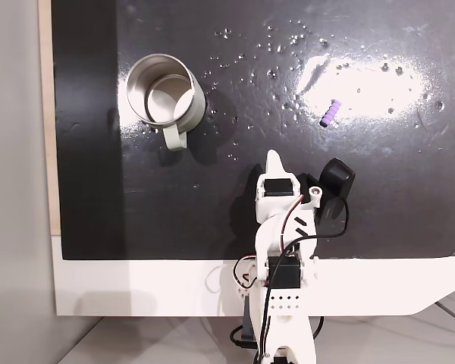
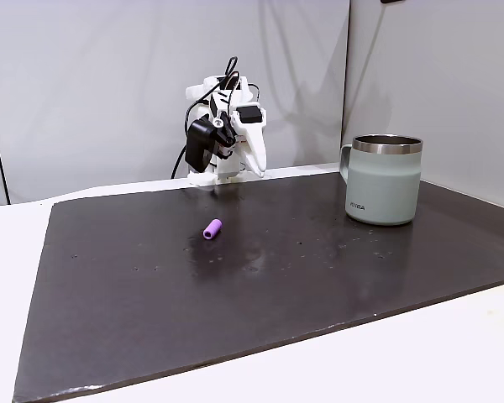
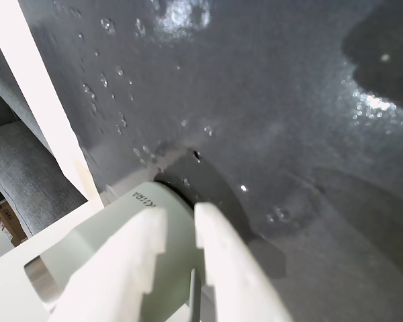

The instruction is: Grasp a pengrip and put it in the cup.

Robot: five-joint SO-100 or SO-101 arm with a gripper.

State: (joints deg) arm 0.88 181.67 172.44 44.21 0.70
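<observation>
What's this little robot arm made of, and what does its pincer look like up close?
The arm is built of white plastic-looking segments with black blocks set into its joints. Thin black and red cables loop along it. A black boxy part sits beside the wrist. In the wrist view, the pincer has two pale, off-white fingers; the inner edge of one is notched.

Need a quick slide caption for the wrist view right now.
Tool fingers close together above the dark mat, with the cup just behind them.
</observation>
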